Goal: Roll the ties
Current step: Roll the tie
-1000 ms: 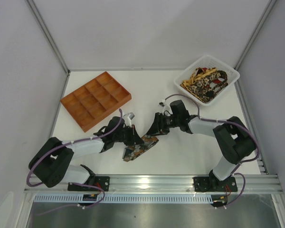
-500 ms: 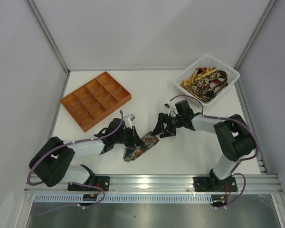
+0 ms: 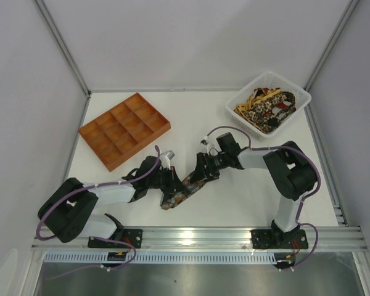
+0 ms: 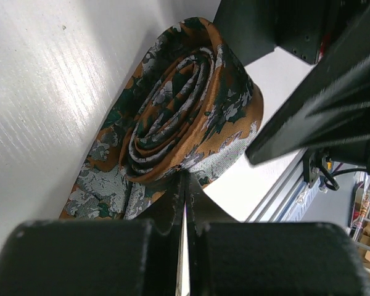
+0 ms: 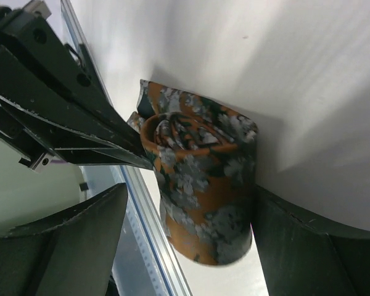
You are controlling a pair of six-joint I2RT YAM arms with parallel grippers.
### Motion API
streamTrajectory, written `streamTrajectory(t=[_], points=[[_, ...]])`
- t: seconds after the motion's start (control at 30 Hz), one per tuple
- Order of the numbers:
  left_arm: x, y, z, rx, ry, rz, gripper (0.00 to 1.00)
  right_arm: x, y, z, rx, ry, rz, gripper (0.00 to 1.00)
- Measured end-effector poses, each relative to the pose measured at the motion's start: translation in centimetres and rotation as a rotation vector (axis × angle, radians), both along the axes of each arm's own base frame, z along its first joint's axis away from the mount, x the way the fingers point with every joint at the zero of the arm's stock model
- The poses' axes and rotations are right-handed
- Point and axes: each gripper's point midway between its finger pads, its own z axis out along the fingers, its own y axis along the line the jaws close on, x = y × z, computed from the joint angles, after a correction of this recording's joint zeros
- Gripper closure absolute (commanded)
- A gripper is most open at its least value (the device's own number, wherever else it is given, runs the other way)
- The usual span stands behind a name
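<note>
A tie (image 3: 184, 191) in orange, dark green and grey lies wound into a spiral roll (image 4: 185, 117) on the white table near the front rail. My left gripper (image 3: 172, 182) is shut, its tips (image 4: 185, 179) pinching the roll's lower edge at its end face. My right gripper (image 3: 200, 174) stands open and straddles the roll (image 5: 203, 185). One of its fingers (image 5: 308, 246) sits close against the roll's side and the other (image 5: 55, 246) stands well apart. More ties (image 3: 265, 106) lie heaped in the white basket (image 3: 300, 94).
An orange compartment tray (image 3: 124, 130) sits at the back left. The white basket stands at the back right corner. A metal rail (image 3: 197, 236) runs along the near edge, just in front of the roll. Grey walls close in the table.
My right gripper has opened wide, drawn back a little to the right, then come down again around the roll. The left gripper has stayed shut at the roll.
</note>
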Motion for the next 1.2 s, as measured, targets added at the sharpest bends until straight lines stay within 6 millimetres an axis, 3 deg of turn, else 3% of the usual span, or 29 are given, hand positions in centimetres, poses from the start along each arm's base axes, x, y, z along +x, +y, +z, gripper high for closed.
streamTrajectory(t=[0.17,0.33,0.4,0.5,0.7,1.0,1.2], points=[[-0.2,0.1,-0.5,0.003,0.005,-0.001,0.98,-1.1,1.3,-0.1,0.006,-0.011,0.056,0.19],[-0.4,0.2,-0.7,0.002,0.011,-0.001,0.98,-1.1,1.6,-0.4,0.002,-0.009,0.061,0.30],[-0.4,0.2,-0.8,0.002,0.014,-0.001,0.98,-1.0,1.7,-0.6,-0.012,-0.009,0.050,0.37],[-0.5,0.2,-0.9,0.004,0.022,-0.005,0.98,-0.8,1.9,-1.1,-0.049,-0.019,0.028,0.60],[-0.7,0.3,-1.6,0.018,0.041,-0.006,0.98,-0.6,2.7,-1.4,-0.169,-0.030,-0.011,0.81],[-0.8,0.5,-1.6,0.028,0.049,-0.005,0.98,-0.4,3.3,-0.3,-0.505,-0.199,-0.061,0.85],[-0.4,0.8,0.6,0.012,-0.013,0.020,0.96,-0.5,1.9,-0.3,-0.711,-0.319,-0.102,0.85]])
